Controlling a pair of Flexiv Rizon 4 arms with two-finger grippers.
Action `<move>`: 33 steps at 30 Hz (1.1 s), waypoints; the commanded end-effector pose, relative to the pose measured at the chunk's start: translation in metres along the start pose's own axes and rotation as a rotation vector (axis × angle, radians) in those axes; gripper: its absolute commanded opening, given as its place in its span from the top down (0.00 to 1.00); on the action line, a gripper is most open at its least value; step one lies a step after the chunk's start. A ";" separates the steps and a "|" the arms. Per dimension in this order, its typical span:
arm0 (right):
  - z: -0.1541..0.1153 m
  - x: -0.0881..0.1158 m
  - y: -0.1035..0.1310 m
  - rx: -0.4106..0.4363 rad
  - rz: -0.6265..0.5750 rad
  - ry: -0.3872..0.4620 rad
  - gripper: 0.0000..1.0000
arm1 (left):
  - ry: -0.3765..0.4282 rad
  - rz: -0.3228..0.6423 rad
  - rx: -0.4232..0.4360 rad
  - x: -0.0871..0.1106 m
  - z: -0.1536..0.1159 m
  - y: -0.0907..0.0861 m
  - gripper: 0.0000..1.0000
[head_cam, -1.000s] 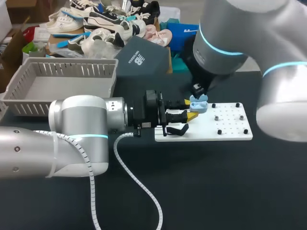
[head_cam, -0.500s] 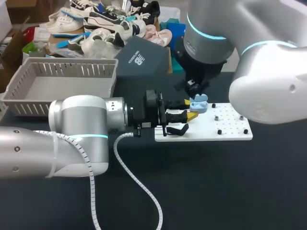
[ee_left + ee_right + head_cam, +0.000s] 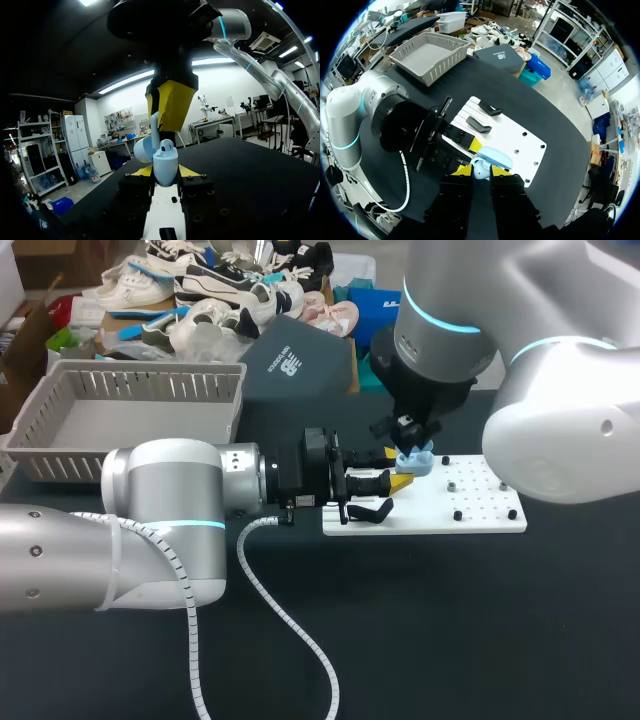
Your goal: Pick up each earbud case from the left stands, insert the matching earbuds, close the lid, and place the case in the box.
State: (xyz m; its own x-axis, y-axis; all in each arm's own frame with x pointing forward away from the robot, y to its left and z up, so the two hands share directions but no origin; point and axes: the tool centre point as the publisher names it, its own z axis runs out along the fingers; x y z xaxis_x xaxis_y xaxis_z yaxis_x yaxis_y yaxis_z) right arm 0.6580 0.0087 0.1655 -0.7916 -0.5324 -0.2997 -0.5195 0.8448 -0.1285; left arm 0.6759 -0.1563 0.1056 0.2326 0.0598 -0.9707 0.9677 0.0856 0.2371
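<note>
The risk here, as I see it, is a push that goes in crooked. The light-blue earbud case (image 3: 165,169) is clamped upright between the yellow tips of the left gripper (image 3: 398,481), held well above the white stand plate (image 3: 470,505), its lid hanging open to one side. If the right gripper (image 3: 480,171) bears down off-centre, the case could twist or slide out of that clamp, or the small earbud (image 3: 166,145) held at its mouth could tip out and roll across the dark counter (image 3: 450,630). The two sets of yellow tips are also very close together and could knock each other. The right gripper has hold of that earbud. The left arm lies low and level from the left side, wrist pointing along the counter toward the plate. The right arm comes over from the right and drops steeply, its wrist pointing almost straight down on the case. The grey box (image 3: 60,380) waits well apart at the far left.
</note>
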 end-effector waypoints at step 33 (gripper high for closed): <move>0.008 0.003 0.004 -0.011 0.015 0.003 1.00 | -0.003 0.001 -0.003 0.001 0.000 0.000 1.00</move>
State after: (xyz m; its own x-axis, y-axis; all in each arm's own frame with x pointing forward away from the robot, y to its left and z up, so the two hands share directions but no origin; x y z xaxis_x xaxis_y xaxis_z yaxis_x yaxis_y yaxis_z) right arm 0.6565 0.0099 0.1573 -0.8002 -0.5213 -0.2966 -0.5133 0.8510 -0.1108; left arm 0.6759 -0.1563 0.1055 0.2327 0.0599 -0.9707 0.9677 0.0857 0.2372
